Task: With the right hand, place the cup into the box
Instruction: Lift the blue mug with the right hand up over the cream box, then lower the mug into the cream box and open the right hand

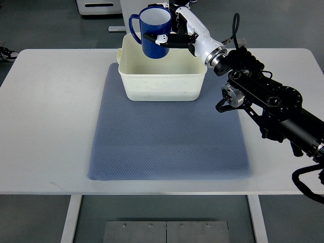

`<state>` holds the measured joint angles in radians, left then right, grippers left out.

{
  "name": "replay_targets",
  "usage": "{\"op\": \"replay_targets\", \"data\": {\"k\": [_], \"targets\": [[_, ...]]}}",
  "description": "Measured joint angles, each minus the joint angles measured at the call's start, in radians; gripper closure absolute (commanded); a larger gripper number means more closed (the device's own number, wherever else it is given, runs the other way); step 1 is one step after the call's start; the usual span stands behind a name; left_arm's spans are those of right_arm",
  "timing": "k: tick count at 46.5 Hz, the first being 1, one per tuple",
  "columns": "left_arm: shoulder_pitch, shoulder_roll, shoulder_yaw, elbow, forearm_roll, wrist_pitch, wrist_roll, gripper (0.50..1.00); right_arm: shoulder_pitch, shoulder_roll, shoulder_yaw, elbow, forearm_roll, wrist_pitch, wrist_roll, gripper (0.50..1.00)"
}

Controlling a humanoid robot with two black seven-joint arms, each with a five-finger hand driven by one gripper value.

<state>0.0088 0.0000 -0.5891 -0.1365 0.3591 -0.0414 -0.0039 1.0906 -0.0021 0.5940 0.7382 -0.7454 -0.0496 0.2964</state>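
Right hand [174, 34]: it's wrapping its black fingers [158, 39] around the blue cup [154, 31] — gripping it from the cup's right side, with the black arm coming in from the picture's right edge.

Cup: it's sitting upright in that grip, open mouth facing up so you can see the white-ish inside, handle sticking out to the left. It's hanging over the far part of the box [162, 83], and its lower end is overlapping the box opening in this view — can't tell if the bottom is touching anything inside.

Box: cream plastic tub, it's resting on the far edge of the blue mat [167, 142], roughly centered left to right. Inside looks bare apart from where the cup is covering it.

Mat: it's lying flat on the white table [45, 116], taking up the middle.

Left arm: not showing up anywhere in the shot.

Background: grey floor past the table's far edge, plus some white furniture base [98, 7] peeking in at the top, kind of cut off.
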Motion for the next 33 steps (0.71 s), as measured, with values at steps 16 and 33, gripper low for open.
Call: {"op": "replay_targets", "data": {"k": [16, 33], "targets": [[0.001, 0.000, 0.000, 0.000, 0.001, 0.000, 0.000, 0.500, 0.018, 0.002, -0.024, -0.154, 0.000, -0.078, 0.007, 1.000], [0.000, 0.000, 0.000, 0.000, 0.000, 0.000, 0.000, 0.500, -0.020, 0.002, -0.137, -0.151, 0.040, -0.101, 0.014, 1.000]]}}
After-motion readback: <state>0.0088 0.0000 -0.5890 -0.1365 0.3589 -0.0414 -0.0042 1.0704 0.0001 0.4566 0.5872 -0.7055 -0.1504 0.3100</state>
